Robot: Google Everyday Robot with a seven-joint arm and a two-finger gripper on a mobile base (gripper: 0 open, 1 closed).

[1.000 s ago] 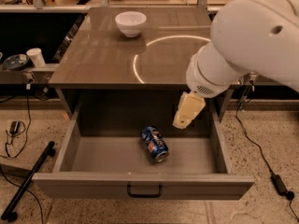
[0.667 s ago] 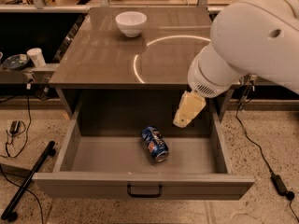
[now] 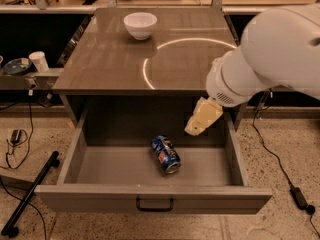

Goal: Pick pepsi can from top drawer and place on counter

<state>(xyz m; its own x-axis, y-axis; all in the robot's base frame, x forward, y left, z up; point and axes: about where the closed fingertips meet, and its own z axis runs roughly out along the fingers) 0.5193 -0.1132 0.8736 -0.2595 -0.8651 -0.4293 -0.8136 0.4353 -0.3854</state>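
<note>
One cam, high in front, angled down, top drawer near, counter behind, gripper over drawer's R side.

Pepsi can lying in top drawer, bowl on counter, gripper over drawer

End effector over drawer, right of can

robot lab, terrazzo floor, loose cables, cluttered ledges, claw over top drawer
</note>
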